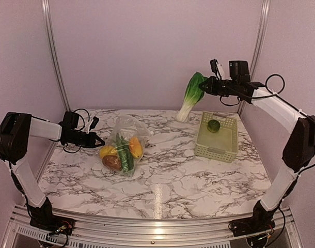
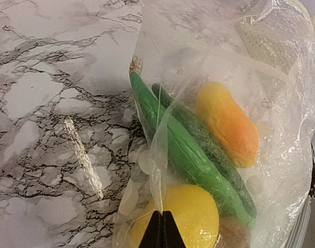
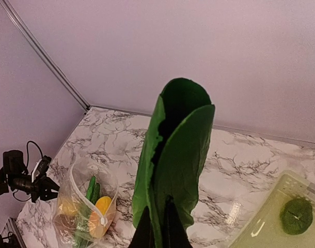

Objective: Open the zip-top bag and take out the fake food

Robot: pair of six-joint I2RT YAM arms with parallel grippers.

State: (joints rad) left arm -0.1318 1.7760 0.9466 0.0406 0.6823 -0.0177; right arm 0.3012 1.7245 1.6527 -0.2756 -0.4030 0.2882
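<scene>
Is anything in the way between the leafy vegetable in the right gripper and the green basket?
Nothing visible. The leafy vegetable hangs from the right gripper in open air, left of the basket, which holds only one round green piece at its far end.

I can't read any writing, number or brand anywhere here. The zip-top bag (image 2: pixel 224 51) carries one small orange-brown printed mark (image 2: pixel 135 65) near its edge, too blurred to make out.
</scene>
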